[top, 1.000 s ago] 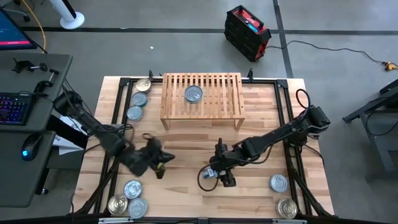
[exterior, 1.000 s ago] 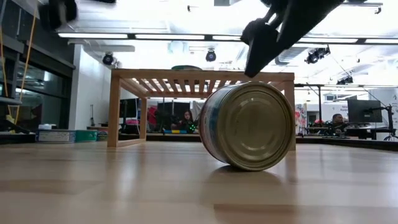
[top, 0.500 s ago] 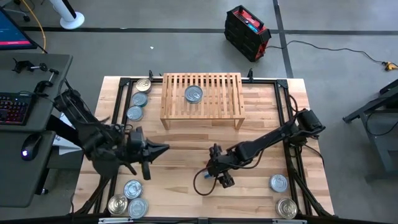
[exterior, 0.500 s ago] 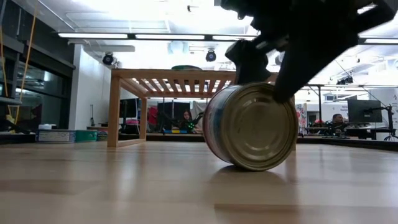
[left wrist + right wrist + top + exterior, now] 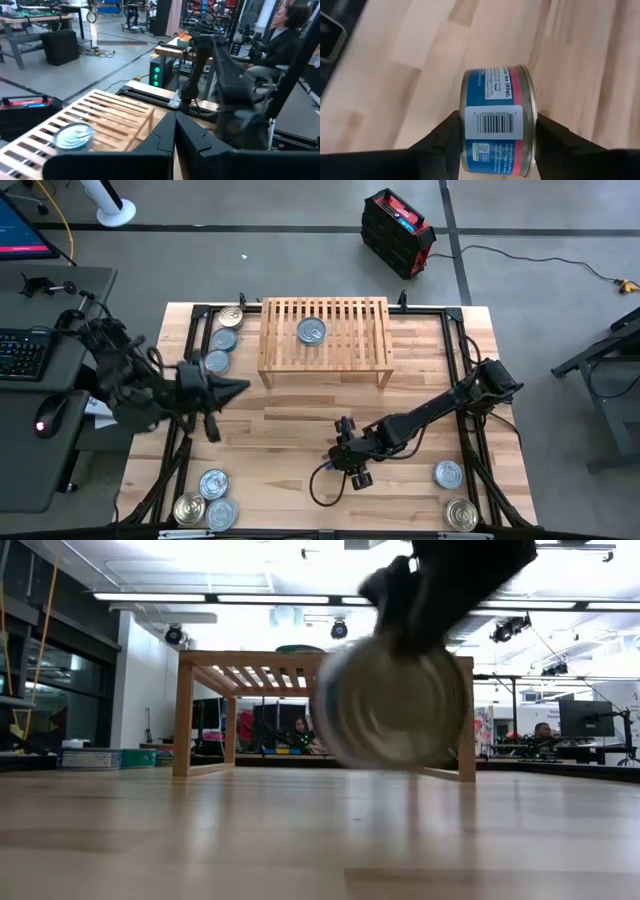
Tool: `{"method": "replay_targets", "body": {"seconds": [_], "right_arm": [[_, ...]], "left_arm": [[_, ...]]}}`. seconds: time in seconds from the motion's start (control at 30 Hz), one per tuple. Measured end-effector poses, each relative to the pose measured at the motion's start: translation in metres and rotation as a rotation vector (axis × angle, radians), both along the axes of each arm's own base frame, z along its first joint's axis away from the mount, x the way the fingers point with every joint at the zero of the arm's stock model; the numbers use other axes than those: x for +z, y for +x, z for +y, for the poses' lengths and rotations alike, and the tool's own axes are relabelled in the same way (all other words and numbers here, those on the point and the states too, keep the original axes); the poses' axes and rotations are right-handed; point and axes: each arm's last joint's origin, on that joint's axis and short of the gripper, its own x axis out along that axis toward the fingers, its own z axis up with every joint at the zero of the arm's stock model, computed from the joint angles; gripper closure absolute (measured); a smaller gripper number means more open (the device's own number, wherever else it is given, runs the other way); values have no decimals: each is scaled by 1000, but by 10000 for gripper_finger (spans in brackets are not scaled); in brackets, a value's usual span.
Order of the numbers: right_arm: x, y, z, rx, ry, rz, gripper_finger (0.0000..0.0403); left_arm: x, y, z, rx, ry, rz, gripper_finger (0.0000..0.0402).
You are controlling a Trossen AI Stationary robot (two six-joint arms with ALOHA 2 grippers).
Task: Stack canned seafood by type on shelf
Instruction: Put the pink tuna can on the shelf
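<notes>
Right pincer has clamped the tin by its flat ends and lifted it off the worktop, in front of the shelf. Left pincer, fingers together and empty, swung toward the shelf's left end. Carry to shelf likely next.

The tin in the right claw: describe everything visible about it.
The tin is a flat round metal can with a blue and pink paper label bearing a white barcode panel, and a silver rim. It stands on its edge, not flat, gripped between the right claw's two dark fingers, which press its flat ends. In the low view it shows its plain metal end, lifted just clear of the wooden tabletop, in front of the shelf.
</notes>
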Motion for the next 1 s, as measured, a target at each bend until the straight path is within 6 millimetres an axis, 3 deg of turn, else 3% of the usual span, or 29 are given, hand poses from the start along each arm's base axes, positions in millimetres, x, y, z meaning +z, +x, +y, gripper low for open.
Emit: {"method": "replay_targets", "body": {"seconds": [0.1, 0.23, 0.4, 0.57, 0.87, 1.0], "right_arm": [[35, 4, 4, -64, -38, -38, 241], [89, 0, 2, -185, -255, -133, 241], [123, -12, -39, -451, -526, -98, 241], [135, -25, -95, -657, -744, 15, 241], [106, -22, -201, -713, -921, 284, 241], [99, -21, -224, -737, -928, 315, 241]], "left_arm": [[4, -13, 13, 4, -2, 4, 401], [4, -25, 25, 4, 25, 31, 401], [-3, -30, 30, 4, 72, 86, 401], [-17, -30, 27, -28, 72, 146, 401], [-33, -32, 15, -55, -23, 139, 401], [-33, -33, 14, -63, -50, 128, 401]]}}
